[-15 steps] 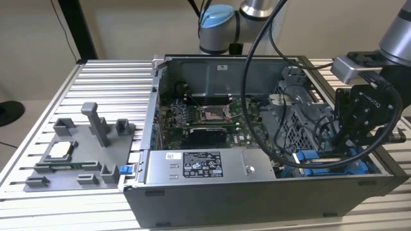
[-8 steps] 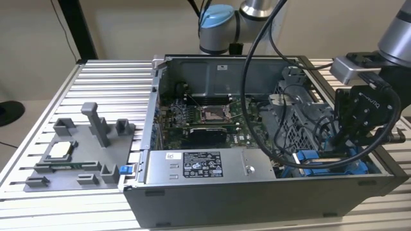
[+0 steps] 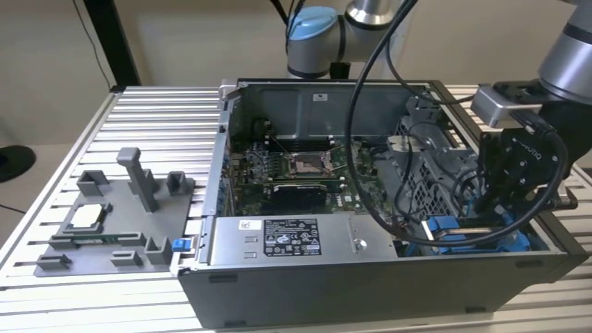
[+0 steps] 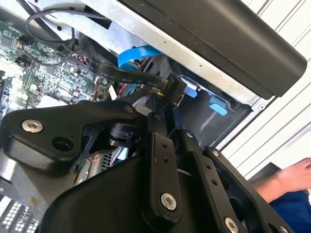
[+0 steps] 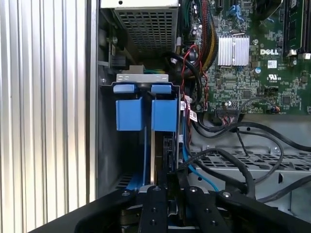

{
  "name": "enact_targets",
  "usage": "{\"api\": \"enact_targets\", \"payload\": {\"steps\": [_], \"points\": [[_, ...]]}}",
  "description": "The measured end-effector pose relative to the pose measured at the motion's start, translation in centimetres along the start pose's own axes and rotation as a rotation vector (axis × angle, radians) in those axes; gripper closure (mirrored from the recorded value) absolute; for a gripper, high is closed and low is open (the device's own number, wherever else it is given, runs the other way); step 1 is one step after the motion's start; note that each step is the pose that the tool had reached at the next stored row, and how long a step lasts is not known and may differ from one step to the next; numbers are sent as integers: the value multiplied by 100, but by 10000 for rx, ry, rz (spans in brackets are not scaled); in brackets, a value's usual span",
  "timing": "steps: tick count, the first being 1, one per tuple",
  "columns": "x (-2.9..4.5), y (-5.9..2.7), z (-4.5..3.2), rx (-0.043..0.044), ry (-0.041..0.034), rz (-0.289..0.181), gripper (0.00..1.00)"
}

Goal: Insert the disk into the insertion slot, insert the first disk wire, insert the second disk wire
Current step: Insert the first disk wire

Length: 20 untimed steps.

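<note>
In the exterior view my gripper (image 3: 492, 208) reaches down into the open computer case, at the insertion slot (image 3: 462, 234) with its blue tabs. In the first wrist view the disk (image 5: 152, 155) stands edge-on in the slot behind two blue tabs (image 5: 164, 114), right ahead of my gripper (image 5: 170, 187). In the second wrist view my gripper (image 4: 163, 104) is shut on the black connector (image 4: 176, 87) of a flat black disk wire (image 4: 131, 80). A blue wire (image 4: 136, 54) curves just beyond it.
The labelled grey power-supply box (image 3: 291, 239) lies beside the slot on the exterior view's left, and the motherboard (image 3: 296, 173) sits deeper in the case. Loose black cables (image 5: 233, 160) hang near the slot. A grey fixture (image 3: 111, 222) stands on the slatted table. A person's hand (image 4: 291, 177) is close.
</note>
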<state>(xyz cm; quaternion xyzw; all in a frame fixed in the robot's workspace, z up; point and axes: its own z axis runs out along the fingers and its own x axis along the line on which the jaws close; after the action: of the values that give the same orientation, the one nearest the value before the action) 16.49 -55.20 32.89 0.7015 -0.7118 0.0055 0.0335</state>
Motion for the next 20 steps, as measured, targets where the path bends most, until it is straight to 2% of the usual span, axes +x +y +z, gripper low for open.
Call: {"api": "enact_targets", "payload": {"steps": [6, 7, 10, 20], "points": [[-1, 0, 8, 0, -9, 0, 100], [-2, 0, 12, 0, -18, 0, 0], [1, 1, -3, -30, -10, 0, 0], [15, 11, -258, -195, 0, -9, 0]]}}
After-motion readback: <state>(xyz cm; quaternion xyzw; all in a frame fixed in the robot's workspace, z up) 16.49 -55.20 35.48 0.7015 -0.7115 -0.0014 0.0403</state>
